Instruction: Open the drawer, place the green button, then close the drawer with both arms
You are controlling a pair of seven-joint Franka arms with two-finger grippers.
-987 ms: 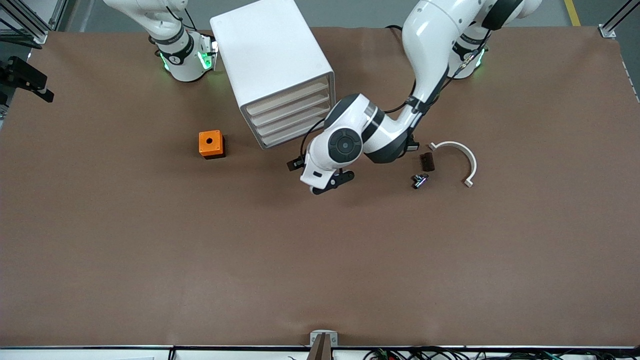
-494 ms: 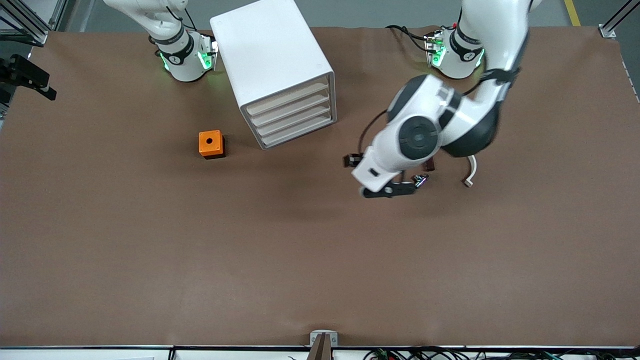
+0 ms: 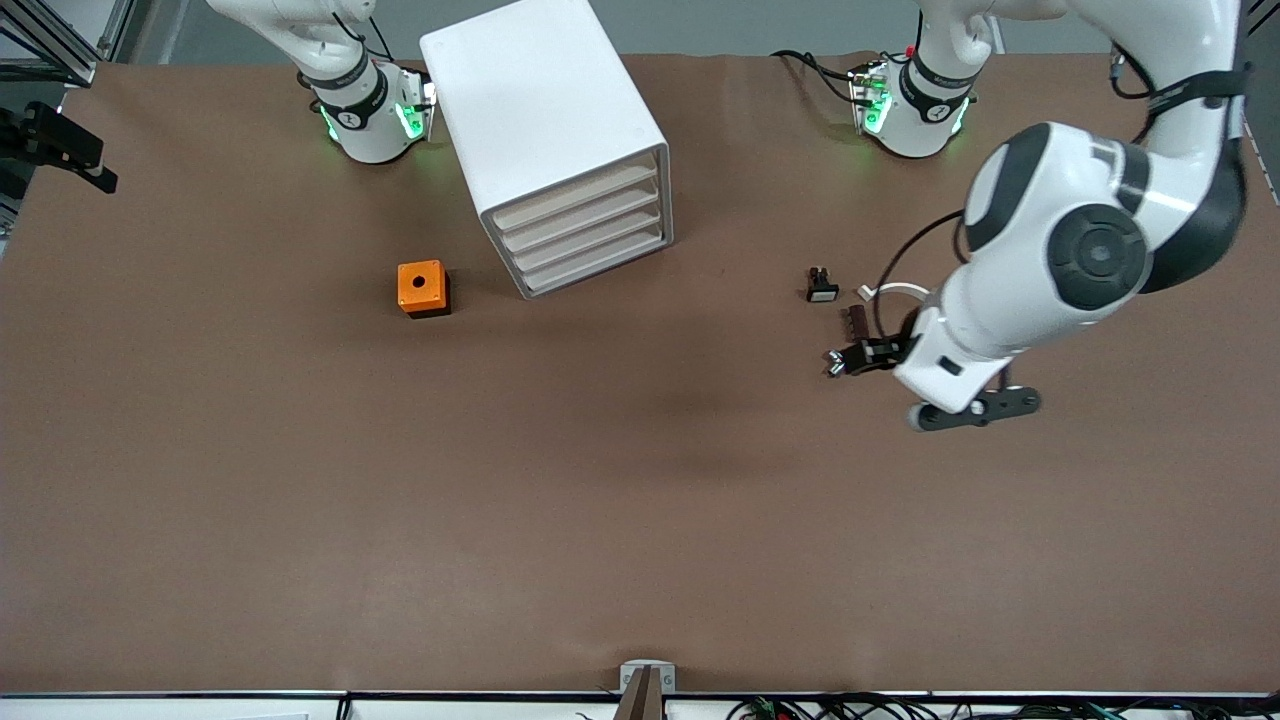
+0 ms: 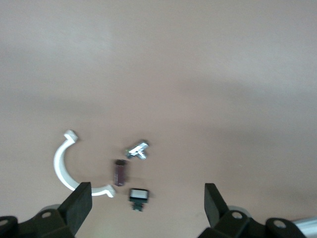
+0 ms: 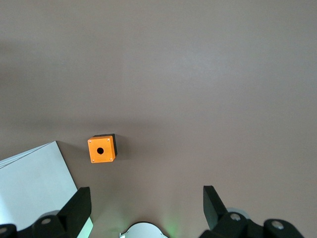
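From the front, the left gripper (image 3: 922, 385) hangs over the table toward the left arm's end. The button (image 3: 834, 366) lies on the table just beside it. The white cabinet (image 3: 545, 130) has every drawer shut.

In the left wrist view, the fingers (image 4: 79, 198) are wide apart and hold nothing. The button (image 4: 137, 148) lies near a white curved piece (image 4: 62, 168).

In the right wrist view, the right gripper (image 5: 146, 198) waits high up with its fingers apart, over an orange box (image 5: 101, 149).

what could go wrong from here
The small green-capped push button lies crowded by a black white-faced button, dark brown cylinder and white curved clip; the left pincer, open above them, might grab the wrong one. The white cabinet's drawers are shut, and the right pincer waits open above the table.
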